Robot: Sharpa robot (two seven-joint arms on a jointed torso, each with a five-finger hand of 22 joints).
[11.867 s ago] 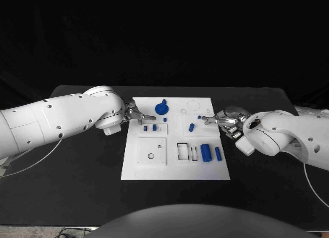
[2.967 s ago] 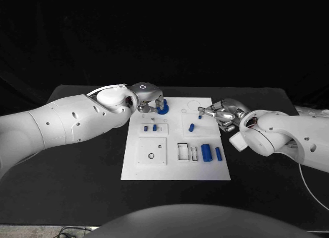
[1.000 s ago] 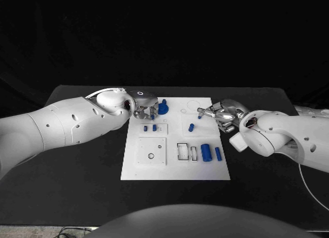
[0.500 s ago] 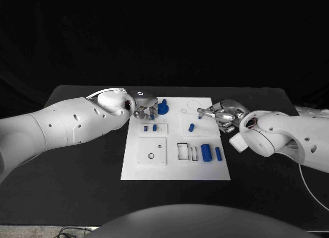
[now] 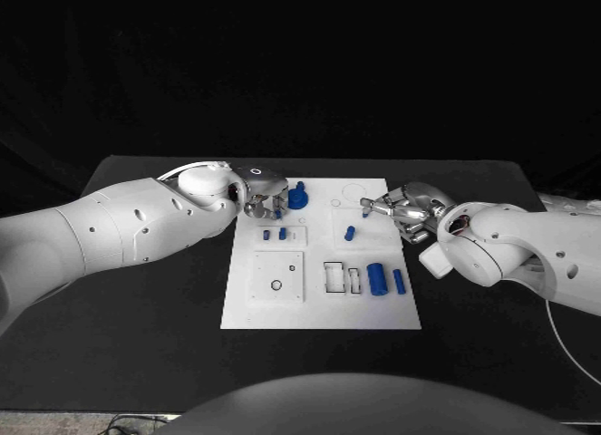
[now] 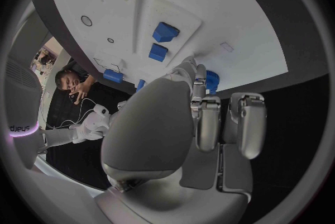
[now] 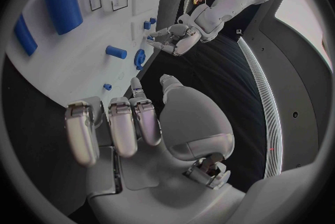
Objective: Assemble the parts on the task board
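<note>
The white task board [image 5: 320, 304] lies mid-table. A round blue part [image 5: 296, 195] stands at its far left, and my left hand [image 5: 264, 200] hovers just beside it with fingers curled around a small blue peg; the wrist view shows that part [image 6: 211, 80] at the fingertips [image 6: 199, 76]. Two small blue pegs [image 5: 274, 234] stand nearer me. My right hand [image 5: 405, 208] is at the board's far right edge, fingers stretched out, holding nothing. A tiny blue peg [image 5: 367, 213] stands just off its fingertips [image 7: 137, 87]. Another blue peg [image 5: 349, 233] sits in mid-board.
A thick blue cylinder [image 5: 374, 276] and a slim blue bar [image 5: 398, 282] lie at the board's near right, beside two rectangular slots [image 5: 342, 277]. A square plate with round holes [image 5: 276, 275] is at the near left. Black table [image 5: 143, 308] surrounds the board.
My left hand has come down just to the left of the round blue part. In the last second nothing has visibly moved.
</note>
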